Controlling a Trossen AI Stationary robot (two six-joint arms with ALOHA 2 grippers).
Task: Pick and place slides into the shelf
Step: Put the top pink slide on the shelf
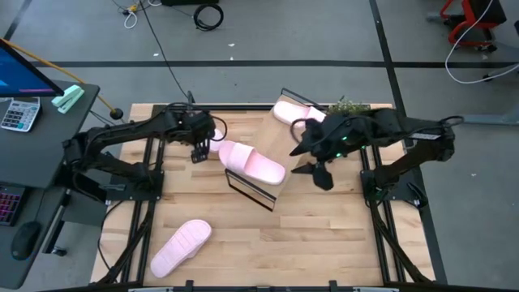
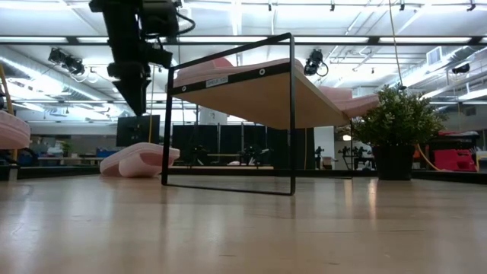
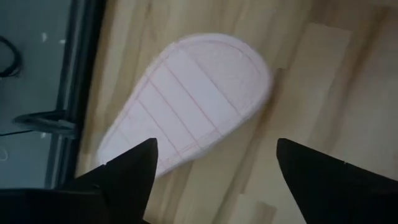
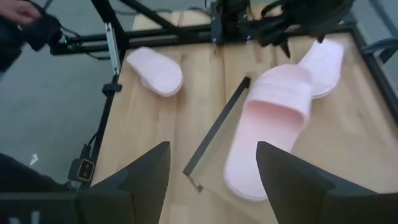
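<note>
A small label on the shelf [image 2: 228, 80] edge is too small to read.

From above, my right pincer [image 1: 322, 174] covers part of the shelf [image 1: 259, 182]; the slide [image 1: 293, 112] by the far bench edge is half hidden under my right arm; at bench height, a slide [image 2: 9, 129] is cut off by the picture's edge; another slide [image 2: 358, 103] shows only partly behind the shelf board; my left wrist view crops the slide [image 3: 193, 99] behind my fingers.
</note>
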